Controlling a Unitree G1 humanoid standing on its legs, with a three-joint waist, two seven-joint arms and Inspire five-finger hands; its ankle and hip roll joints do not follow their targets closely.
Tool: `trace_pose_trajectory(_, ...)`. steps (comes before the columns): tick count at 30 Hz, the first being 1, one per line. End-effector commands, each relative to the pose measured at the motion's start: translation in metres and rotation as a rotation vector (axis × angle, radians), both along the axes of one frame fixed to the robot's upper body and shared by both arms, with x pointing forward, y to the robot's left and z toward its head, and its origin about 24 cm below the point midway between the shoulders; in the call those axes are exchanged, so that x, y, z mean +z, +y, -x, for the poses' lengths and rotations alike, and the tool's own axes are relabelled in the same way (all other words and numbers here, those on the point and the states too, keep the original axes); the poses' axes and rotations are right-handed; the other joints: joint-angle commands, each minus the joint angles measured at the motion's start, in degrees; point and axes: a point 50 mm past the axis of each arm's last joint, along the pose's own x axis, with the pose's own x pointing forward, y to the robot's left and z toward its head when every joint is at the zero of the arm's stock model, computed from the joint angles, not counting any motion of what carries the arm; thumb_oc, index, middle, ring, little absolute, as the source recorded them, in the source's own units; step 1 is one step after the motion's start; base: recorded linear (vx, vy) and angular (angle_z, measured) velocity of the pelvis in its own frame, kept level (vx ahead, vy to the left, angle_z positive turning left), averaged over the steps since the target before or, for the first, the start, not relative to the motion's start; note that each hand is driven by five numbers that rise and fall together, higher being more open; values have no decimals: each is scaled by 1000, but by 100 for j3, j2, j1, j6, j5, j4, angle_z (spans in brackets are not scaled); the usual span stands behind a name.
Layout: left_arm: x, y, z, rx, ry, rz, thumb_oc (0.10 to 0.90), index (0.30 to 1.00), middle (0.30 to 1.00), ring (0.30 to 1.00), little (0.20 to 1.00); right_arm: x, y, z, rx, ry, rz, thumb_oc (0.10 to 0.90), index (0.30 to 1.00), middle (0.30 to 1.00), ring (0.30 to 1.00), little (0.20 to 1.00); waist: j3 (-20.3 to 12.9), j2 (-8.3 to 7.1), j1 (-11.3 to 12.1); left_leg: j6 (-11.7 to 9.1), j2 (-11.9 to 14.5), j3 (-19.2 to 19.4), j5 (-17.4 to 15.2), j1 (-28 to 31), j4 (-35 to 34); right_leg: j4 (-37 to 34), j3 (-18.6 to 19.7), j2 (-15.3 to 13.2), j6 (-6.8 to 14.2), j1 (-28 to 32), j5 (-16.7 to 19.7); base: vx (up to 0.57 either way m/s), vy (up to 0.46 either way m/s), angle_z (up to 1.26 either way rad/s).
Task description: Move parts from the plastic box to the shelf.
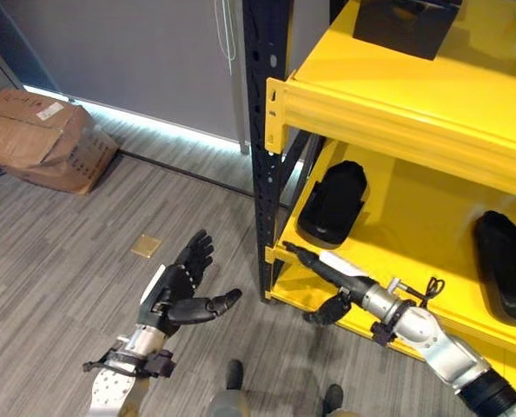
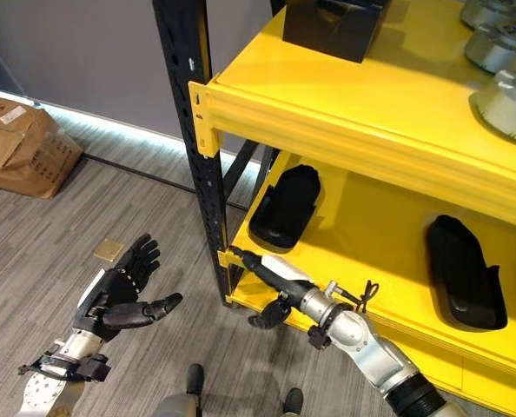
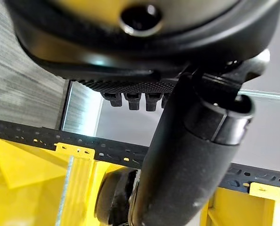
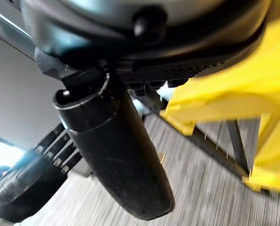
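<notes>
My left hand is held with its palm facing right, over the floor to the left of the shelf post, fingers straight and spread, and it holds nothing. My right hand is at the front edge of the lower yellow shelf. Its fingers are straight and point left toward the post, its thumb hangs below, and it is empty. Two black moulded parts lie on that shelf, one just behind the right hand and one further right. In the left wrist view the thumb crosses in front of a black part.
A dark upright post carries the shelves. The upper shelf bears a black box and silver metal parts. A cardboard box lies on the floor at far left, with a small tan square near the left hand.
</notes>
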Motion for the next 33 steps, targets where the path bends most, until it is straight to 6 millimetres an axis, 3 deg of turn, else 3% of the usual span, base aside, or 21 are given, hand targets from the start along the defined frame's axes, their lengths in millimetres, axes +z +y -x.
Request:
trace_pose_trajectory(1,42,-2,-17,-42,-257,-11,900,1000,1000,1000,1000,47,15,-5,91,-257,-62,900,1000,1000,1000,1000,-125,50,14,218,82,460,-840,155,508,804,-225,-17,10,-49,-799,0,0,0)
trace_pose_trajectory(10,42,-4,-18,-70,-254,-9,900,1000,1000,1000,1000,45,12,-11,84,-234,-45,900,1000,1000,1000,1000,-90,101,31,223,79,400,-859,109,596,927,-213,-31,-29,-72,-873,0,0,0)
trace_pose_trajectory(21,41,-6,-20,-100,-238,-18,900,1000,1000,1000,1000,28,10,-23,74,-187,60,900,1000,1000,1000,1000,-23,138,145,223,79,328,-843,45,664,1019,-276,-46,-59,-86,-911,3,-1,0)
trace_pose_trajectory(33,44,-7,-23,-127,-246,-21,900,1000,1000,1000,1000,41,7,-46,16,-314,174,900,1000,1000,1000,1000,234,216,287,214,98,177,-798,-231,865,1262,-321,-77,-114,-260,-977,6,-12,6)
